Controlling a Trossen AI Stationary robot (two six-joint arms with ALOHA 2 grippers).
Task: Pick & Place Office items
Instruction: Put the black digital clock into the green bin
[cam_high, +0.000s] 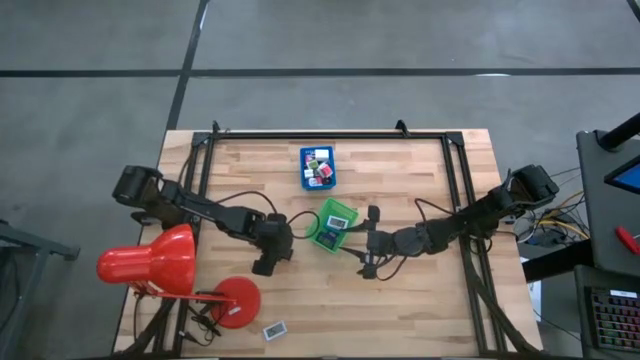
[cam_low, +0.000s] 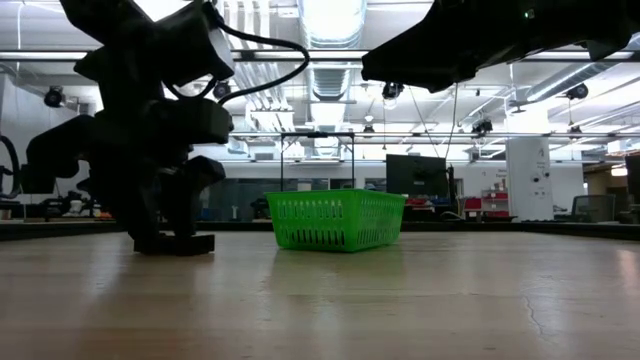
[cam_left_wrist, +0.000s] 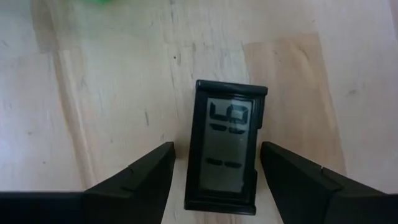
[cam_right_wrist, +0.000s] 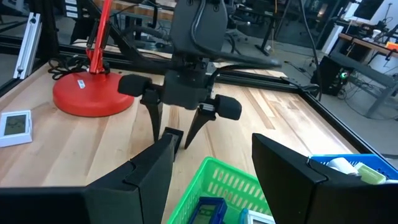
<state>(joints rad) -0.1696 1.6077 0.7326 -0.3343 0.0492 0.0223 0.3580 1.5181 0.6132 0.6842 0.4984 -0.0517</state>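
A small black office item with a grey digit display (cam_left_wrist: 225, 149) lies flat on the wood table. My left gripper (cam_high: 266, 264) points down over it, open, one finger on each side of the item without touching it. The right wrist view shows the same gripper (cam_right_wrist: 175, 135) with its fingertips down at the table. My right gripper (cam_right_wrist: 211, 155) hovers open and nearly level just right of the green tray (cam_high: 318, 234), holding nothing. The green tray holds a few small items (cam_right_wrist: 205, 211). The blue tray (cam_high: 304, 172) farther back holds several small pieces (cam_high: 319, 168).
A red desk lamp (cam_high: 150, 262) with a round base (cam_right_wrist: 93, 93) stands at the table's left near corner. A small white display piece (cam_high: 274, 329) lies by the near edge. A black frame (cam_high: 330, 135) runs along the table's far side. Bare wood lies near right.
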